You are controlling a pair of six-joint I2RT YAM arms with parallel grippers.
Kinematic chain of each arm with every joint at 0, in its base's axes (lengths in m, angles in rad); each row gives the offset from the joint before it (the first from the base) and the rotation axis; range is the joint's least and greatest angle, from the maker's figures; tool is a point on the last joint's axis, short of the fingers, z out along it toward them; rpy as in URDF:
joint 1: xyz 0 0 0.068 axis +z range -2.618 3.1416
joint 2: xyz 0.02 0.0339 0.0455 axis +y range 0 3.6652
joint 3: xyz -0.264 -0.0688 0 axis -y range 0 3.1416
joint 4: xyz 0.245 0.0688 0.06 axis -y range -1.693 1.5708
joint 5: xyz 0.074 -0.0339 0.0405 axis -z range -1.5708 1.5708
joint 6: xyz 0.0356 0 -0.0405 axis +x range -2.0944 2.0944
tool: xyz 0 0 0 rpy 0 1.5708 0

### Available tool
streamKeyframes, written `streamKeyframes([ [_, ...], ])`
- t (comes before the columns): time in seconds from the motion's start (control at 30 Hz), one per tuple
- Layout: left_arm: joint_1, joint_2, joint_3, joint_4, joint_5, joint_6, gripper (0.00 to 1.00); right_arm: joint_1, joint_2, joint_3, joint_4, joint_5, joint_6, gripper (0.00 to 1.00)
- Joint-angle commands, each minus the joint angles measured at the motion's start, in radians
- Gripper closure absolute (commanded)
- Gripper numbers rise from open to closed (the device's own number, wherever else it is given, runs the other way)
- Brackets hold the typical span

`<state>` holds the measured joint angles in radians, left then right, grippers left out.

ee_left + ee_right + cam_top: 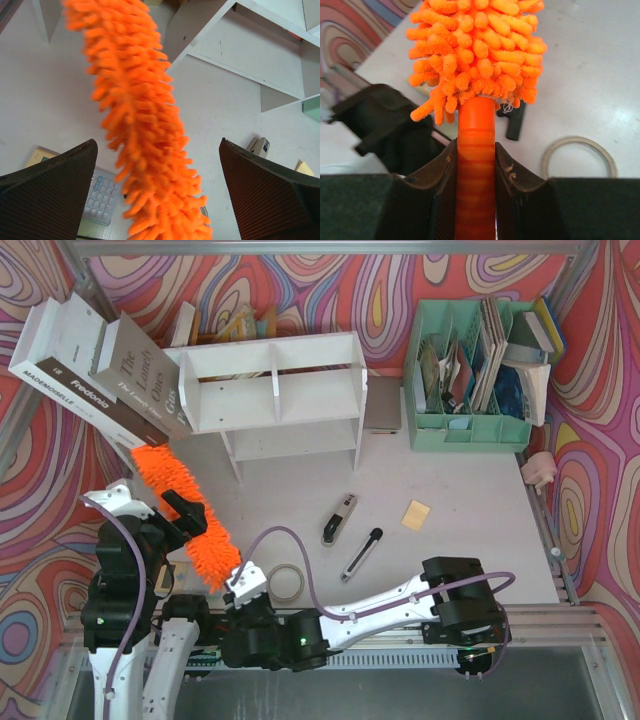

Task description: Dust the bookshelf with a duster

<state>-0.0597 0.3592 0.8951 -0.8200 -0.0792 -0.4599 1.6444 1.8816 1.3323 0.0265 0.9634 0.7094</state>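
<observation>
Scanning from the far left: leaning books (pixel 75 360) propped against the end of the bookshelf (pixel 270 390), itself standing white at the back of the table (pixel 470 490). Next over, finding the left gripper (pixel 178 518) spread wide, straddling the duster (pixel 205 550) without pinching it. Placing the duster low and left, fluffy head slanting up toward the bookshelf's lower left corner, tip close under the books, on no shelf board as far as can be judged. Just right of that, reading the right gripper (pixel 240 587) as clamped tight on the orange handle (pixel 476 150). Farther right: tape ring (pixel 285 582), two black-handled tools (pixel 340 520), green organiser (pixel 470 370). Judging the risks: toppled books from any sweep leftward; snagged fibres from the left fingers (pixel 50 195) sitting so near the head; sag or twist of the long head from a hold at the handle end only. Getting from the right wrist view alone the firm bite on the handle. Getting from the left wrist view alone a calculator (pixel 102 195) beneath the head and a clear gap at each finger. Getting from the top view alone the books and the whole bookshelf.
</observation>
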Motion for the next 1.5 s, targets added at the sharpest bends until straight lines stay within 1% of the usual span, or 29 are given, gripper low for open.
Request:
streamKeyframes([
  [0.0,0.004,-0.001,-0.01,0.006,-0.005,0.0,0.02,0.002,0.039,0.11,0.169,-0.045,-0.182,1.0],
  [0.07,0.004,-0.002,-0.01,0.005,-0.006,0.0,0.02,0.0,0.054,0.115,0.199,-0.073,-0.212,1.0],
  [0.13,0.004,-0.003,-0.01,0.005,-0.005,0.0,0.02,-0.003,0.065,0.133,0.187,-0.079,-0.209,1.0],
  [0.2,0.004,-0.002,-0.011,0.007,-0.002,0.0,0.02,-0.012,0.076,0.149,0.133,-0.091,-0.161,1.0],
  [0.33,0.004,-0.001,-0.011,0.007,-0.004,0.0,0.02,-0.049,0.089,0.164,0.02,-0.164,-0.065,1.0],
  [0.47,0.004,-0.005,-0.011,0.008,-0.007,0.001,0.02,-0.058,0.101,0.171,-0.037,-0.194,-0.037,1.0],
  [0.63,0.004,-0.006,-0.01,0.007,-0.009,0.0,0.02,-0.08,0.13,0.193,-0.151,-0.247,0.028,1.0],
  [0.9,0.004,-0.022,-0.01,0.005,-0.028,-0.003,0.02,-0.107,0.147,0.215,-0.208,-0.286,0.062,1.0],
  [1.0,0.004,-0.022,-0.01,0.006,-0.032,-0.003,0.02,-0.107,0.13,0.208,-0.182,-0.277,0.041,1.0],
  [1.2,0.004,-0.025,-0.01,0.003,-0.037,-0.005,0.02,-0.106,0.041,0.134,-0.005,-0.257,-0.018,1.0],
  [1.37,0.004,-0.023,-0.011,0.005,-0.033,-0.005,0.02,-0.09,0.012,0.101,0.064,-0.247,-0.045,1.0],
  [1.47,0.004,-0.022,-0.011,0.005,-0.031,-0.005,0.02,-0.075,0.0,0.088,0.075,-0.214,-0.054,1.0],
])
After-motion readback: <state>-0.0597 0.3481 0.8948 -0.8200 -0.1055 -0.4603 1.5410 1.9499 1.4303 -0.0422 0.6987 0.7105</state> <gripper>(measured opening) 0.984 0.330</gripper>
